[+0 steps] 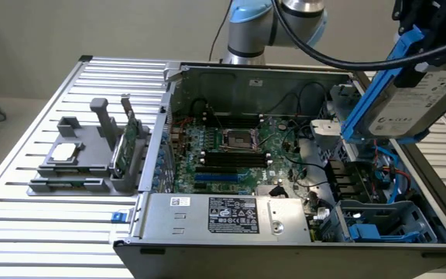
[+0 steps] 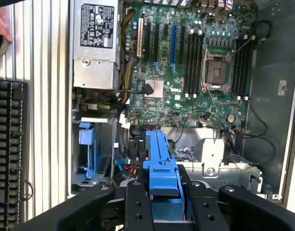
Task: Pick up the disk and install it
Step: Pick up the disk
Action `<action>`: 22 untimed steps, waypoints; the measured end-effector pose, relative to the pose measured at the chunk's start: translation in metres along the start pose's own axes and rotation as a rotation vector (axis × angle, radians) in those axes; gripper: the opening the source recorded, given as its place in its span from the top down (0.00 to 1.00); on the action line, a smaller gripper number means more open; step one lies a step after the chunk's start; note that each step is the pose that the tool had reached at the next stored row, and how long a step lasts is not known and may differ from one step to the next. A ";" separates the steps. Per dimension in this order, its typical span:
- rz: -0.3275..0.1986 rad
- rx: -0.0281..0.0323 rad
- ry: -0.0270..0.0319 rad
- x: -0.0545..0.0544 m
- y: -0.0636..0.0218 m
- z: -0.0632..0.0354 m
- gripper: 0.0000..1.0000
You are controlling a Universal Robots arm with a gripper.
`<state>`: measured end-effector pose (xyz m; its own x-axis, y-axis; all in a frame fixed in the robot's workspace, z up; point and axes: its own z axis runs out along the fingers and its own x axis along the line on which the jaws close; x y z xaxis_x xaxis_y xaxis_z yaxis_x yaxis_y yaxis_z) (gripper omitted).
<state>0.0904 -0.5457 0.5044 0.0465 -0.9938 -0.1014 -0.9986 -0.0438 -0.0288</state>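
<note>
The claw (image 2: 166, 198) is clamped on the disk (image 1: 415, 97), pinching its blue rail between both fingers. The disk hangs tilted under the claw, held in the air over the open computer case (image 1: 246, 81), with the motherboard (image 1: 207, 145) well below.

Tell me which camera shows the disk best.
The exterior view: the disk hangs tilted above the open computer case, its labelled face and blue rail visible. In the wrist view the blue rail appears edge-on, clamped in the gripper.
</note>
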 end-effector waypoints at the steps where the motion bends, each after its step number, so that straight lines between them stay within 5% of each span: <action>1: 0.000 0.0000 -0.0001 0.004 -0.0003 -0.0003 0.67; 12: 0.004 0.0004 0.0001 0.045 0.0003 -0.0003 0.67; 22: 0.022 0.0032 -0.0011 0.066 0.0014 0.0063 0.67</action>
<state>0.0922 -0.6105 0.4914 0.0245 -0.9944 -0.1032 -0.9993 -0.0216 -0.0297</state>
